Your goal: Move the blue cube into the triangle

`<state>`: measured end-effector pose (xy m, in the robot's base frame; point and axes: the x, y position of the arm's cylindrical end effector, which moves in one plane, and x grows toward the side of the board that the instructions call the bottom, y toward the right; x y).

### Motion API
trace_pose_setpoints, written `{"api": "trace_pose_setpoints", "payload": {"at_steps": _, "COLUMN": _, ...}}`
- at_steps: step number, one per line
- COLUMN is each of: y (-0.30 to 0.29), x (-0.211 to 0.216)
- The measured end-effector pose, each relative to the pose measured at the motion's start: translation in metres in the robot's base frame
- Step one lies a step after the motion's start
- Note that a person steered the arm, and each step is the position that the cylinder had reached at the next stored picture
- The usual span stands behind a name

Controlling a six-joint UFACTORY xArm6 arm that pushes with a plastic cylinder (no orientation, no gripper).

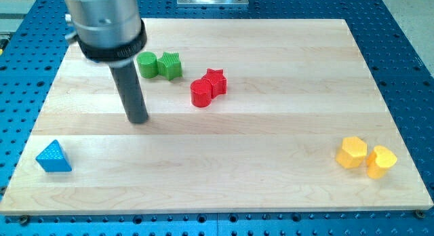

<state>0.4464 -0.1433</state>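
A blue triangle block (53,156) lies near the board's bottom left corner. No blue cube shows in the view. My tip (138,119) rests on the wooden board (271,141) at the view's centre left. It is up and to the right of the blue triangle, well apart from it, and below the green blocks. The wide arm body above the rod covers part of the board's top left.
A green cylinder (146,64) and a green star (170,65) touch near the top, just right of the rod. A red cylinder (201,93) and a red star (215,81) touch to their right. Two yellow blocks (353,152) (381,161) sit at the bottom right.
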Motion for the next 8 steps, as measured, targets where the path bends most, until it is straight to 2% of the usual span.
{"api": "trace_pose_setpoints", "payload": {"at_steps": 1, "y": -0.034, "x": -0.054}}
{"api": "trace_pose_setpoints", "payload": {"at_steps": 3, "y": -0.023, "x": -0.179}}
{"api": "trace_pose_setpoints", "payload": {"at_steps": 4, "y": -0.082, "x": -0.189}}
{"api": "trace_pose_setpoints", "payload": {"at_steps": 6, "y": -0.101, "x": -0.052}}
{"api": "trace_pose_setpoints", "payload": {"at_steps": 7, "y": -0.098, "x": -0.036}}
{"api": "trace_pose_setpoints", "payload": {"at_steps": 8, "y": -0.092, "x": -0.084}}
